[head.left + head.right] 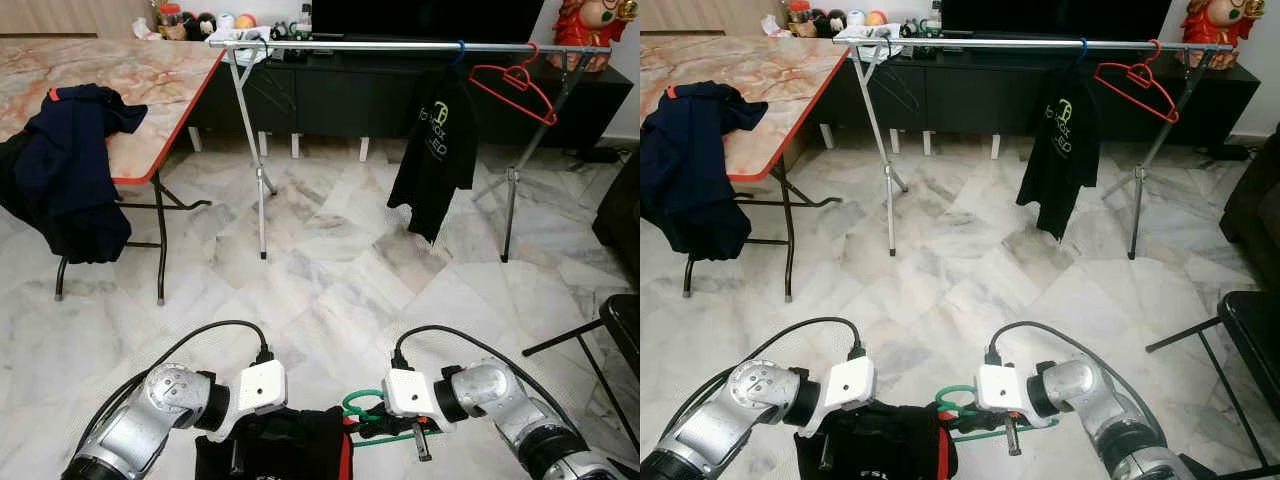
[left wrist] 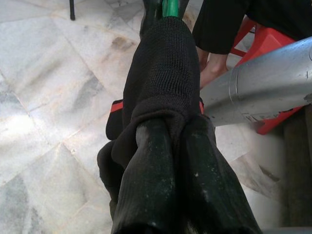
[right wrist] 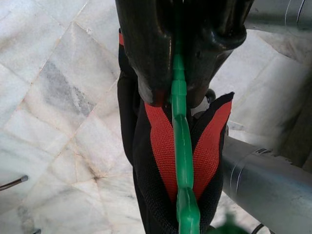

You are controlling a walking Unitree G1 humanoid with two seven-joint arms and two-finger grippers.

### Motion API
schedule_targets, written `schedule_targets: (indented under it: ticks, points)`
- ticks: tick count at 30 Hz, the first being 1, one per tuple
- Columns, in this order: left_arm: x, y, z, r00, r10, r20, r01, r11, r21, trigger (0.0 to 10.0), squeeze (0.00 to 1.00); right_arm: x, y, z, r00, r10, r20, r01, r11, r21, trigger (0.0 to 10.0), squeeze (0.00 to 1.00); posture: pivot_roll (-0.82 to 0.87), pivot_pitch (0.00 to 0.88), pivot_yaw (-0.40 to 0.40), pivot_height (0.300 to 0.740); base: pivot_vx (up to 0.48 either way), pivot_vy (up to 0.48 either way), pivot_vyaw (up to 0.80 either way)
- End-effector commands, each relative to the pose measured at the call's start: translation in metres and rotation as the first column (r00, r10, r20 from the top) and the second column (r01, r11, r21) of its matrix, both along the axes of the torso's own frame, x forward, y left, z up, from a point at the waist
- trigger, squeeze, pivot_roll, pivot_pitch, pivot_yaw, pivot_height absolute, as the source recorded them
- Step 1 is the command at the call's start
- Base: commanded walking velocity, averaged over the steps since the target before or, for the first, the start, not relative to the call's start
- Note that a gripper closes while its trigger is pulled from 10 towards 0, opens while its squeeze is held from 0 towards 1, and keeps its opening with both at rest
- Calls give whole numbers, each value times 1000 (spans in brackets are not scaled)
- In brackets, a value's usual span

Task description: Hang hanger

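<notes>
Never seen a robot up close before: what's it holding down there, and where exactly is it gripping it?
The right gripper pinches the green plastic hanger by its bar. The left gripper is clamped on the black garment with red trim dressed on that hanger.

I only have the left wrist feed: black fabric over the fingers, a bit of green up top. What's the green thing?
Observer: A green hanger; the right gripper is shut on it, with a black garment with red trim on it.
Operator: Where's the rail?
Observer: Across the room ahead, a silver rack, standing on the marble floor.
Operator: Anything on it already?
Observer: A black shirt and an empty red hanger, both toward its right end.
Operator: Free space?
Observer: The rail's middle stretch looks bare.
</notes>
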State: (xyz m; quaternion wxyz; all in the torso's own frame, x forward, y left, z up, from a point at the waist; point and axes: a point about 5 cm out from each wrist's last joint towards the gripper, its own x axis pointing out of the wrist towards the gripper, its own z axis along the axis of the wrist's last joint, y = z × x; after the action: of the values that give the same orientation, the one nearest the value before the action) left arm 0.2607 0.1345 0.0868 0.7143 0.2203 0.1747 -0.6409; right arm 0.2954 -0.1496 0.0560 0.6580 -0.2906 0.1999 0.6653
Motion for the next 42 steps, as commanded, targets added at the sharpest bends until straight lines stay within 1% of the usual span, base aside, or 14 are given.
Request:
schedule_targets:
  ticks: [1, 2, 3, 13, 25, 29, 30, 32, 33, 34, 35, 38, 39, 42]
  points:
    - [0, -7, 13, 999, -34, 25, 35, 998, -42, 10000, 0, -2, 3, -4, 1000, 1, -8, -1, 1000, -5, 0, 0, -10, 122, -19, 740, 0, 0, 0]
    - [0, -7, 14, 999, -34, 13, 34, 998, -51, 10000, 396, -2, 3, -4, 1000, -1, -7, 1, 1000, -4, 0, 0, -8, 125, -17, 740, 0, 0, 0]
    - [0, -7, 15, 999, -32, 3, 32, 998, -61, 10000, 1000, -2, 4, -4, 1000, -3, -6, 3, 1000, -2, 0, 0, -8, 125, -17, 740, 0, 0, 0]
    - [-2, -5, 17, 999, -49, -7, 49, 997, -52, 10000, 1000, -1, 6, -5, 999, -42, 20, 41, 999, 22, 0, 0, -4, 129, -19, 740, 0, 0, 0]
    - [0, -4, 20, 1000, -26, -1, 26, 997, -67, 10000, 1000, 3, 4, -6, 978, -201, 52, 192, 972, 132, 0, 0, -3, 139, -20, 740, 0, 0, 0]
    - [2, -7, 18, 1000, 13, 12, -11, 994, -107, 10000, 1000, 4, 3, -5, 967, -248, 62, 235, 958, 163, 0, 0, -6, 140, -18, 740, 0, 0, 0]
    - [3, -10, 19, 997, 76, 22, -71, 983, -171, 10000, 1000, 8, 0, -2, 949, -310, 60, 291, 933, 212, 0, 0, -6, 146, -18, 740, 0, 0, 0]
    - [3, -11, 19, 993, 118, 4, -114, 966, -234, 10000, 1000, 9, -1, 0, 937, -344, 56, 321, 916, 241, 0, 0, -5, 147, -19, 740, 0, 0, 0]
    - [2, -12, 19, 990, 138, 0, -133, 958, -256, 10000, 235, 8, -2, 0, 935, -349, 58, 326, 913, 246, 0, 0, -5, 147, -17, 740, 0, 0, 0]
    - [2, -12, 19, 990, 138, 0, -133, 958, -256, 10000, 235, 8, -2, 0, 935, -349, 58, 326, 913, 246, 0, 0, -5, 147, -17, 740, 0, 0, 0]
    - [1, -14, 17, 986, 169, -6, -163, 944, -288, 10000, 0, 7, -3, -1, 932, -357, 64, 331, 909, 254, 0, 0, -4, 147, -19, 740, 0, 0, 0]
    - [-2, -16, 14, 981, 191, -11, -186, 935, -302, 10000, 0, 7, -4, 0, 919, -388, 68, 355, 892, 281, 0, 0, -6, 147, -19, 740, 0, 0, 0]
    - [-3, -16, 13, 978, 208, 12, -195, 935, -296, 10000, 0, 9, -4, 2, 905, -422, 61, 383, 867, 318, 0, 0, -6, 148, -20, 740, 0, 0, 0]
    - [1, -15, 17, 966, 256, 47, -229, 922, -312, 10000, 0, 8, -3, 2, 899, -436, 55, 395, 857, 332, 0, 0, -6, 146, -20, 740, 0, 0, 0]
